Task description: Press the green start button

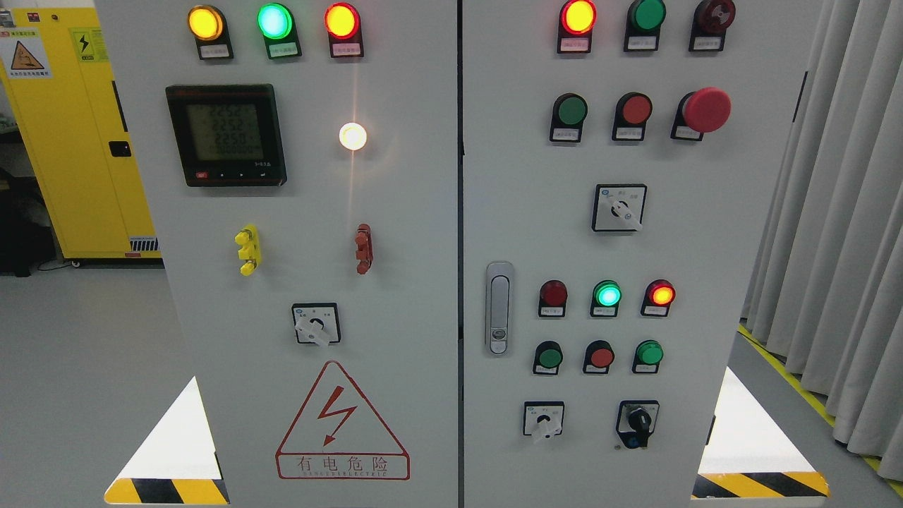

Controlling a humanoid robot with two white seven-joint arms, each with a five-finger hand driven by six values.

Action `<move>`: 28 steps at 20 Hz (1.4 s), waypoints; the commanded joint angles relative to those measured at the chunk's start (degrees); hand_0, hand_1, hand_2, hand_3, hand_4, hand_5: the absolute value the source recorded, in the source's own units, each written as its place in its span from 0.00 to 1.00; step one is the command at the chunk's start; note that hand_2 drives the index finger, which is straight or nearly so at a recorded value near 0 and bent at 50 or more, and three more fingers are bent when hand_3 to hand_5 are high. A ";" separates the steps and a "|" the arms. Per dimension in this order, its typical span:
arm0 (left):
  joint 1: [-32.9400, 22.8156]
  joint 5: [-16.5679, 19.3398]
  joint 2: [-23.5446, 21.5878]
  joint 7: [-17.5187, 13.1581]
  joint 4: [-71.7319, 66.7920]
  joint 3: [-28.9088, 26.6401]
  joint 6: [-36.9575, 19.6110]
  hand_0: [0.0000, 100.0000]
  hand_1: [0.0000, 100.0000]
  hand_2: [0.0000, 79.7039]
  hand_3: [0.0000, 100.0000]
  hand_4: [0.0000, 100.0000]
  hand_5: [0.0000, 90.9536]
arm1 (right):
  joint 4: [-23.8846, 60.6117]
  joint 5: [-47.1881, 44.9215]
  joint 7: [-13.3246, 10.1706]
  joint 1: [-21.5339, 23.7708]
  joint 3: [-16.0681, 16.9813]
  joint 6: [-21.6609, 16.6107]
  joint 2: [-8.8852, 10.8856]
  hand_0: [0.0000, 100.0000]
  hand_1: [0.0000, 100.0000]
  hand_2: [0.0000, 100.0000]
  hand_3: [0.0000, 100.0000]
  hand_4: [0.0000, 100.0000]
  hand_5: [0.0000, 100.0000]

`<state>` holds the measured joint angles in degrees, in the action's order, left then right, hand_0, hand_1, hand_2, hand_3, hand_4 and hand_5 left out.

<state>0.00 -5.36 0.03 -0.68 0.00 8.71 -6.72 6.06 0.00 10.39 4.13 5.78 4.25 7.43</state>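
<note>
Across the head view, our only one, we face a grey electrical cabinet [423,282] with two doors, its controls set in labelled rows so that the right door's lamps sit above push buttons. Neither of our hands is in the picture, so we cannot tell whether their fingers are spread or curled.

On the right door [705,247] several green controls compete for the name. The likeliest start button, we judge, is the unlit green push button [570,111] in the second row, just beside a red button [635,109] and near the red mushroom stop [707,109]: start and stop are usually grouped this way. Lower down, two more green buttons [549,357] [648,352] flank another red one, under a lit green lamp [607,293].

The small labels below every button are too blurred to read, so we cannot confirm which is marked start. Glare from the white lamp [353,136] streaks the left door [211,317]. The cabinet's top and base are cut off, and bright patches low on either side hide the floor there.
</note>
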 commanded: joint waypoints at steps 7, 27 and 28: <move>0.35 0.00 -1.00 -0.02 1.23 -0.01 0.04 0.12 0.56 0.00 0.00 0.00 0.00 | 0.17 1.67 0.33 0.00 0.02 -0.03 -0.05 0.14 0.29 0.00 0.00 0.00 0.00; 0.26 0.00 -0.12 -0.02 1.14 -0.01 0.13 0.12 0.56 0.00 0.00 0.00 0.00 | 39.20 3.78 5.78 10.63 -2.97 -35.15 -4.09 0.14 0.39 0.00 0.00 0.00 0.00; 0.26 0.00 0.40 -0.02 1.06 -0.01 0.13 0.12 0.56 0.00 0.00 0.00 0.00 | 39.29 3.52 5.96 10.46 -2.97 -36.92 -4.01 0.14 0.39 0.00 0.00 0.00 0.00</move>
<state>0.00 -5.36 0.00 -0.69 0.00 8.70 -6.59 30.33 2.44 16.12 12.99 4.48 -26.00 5.19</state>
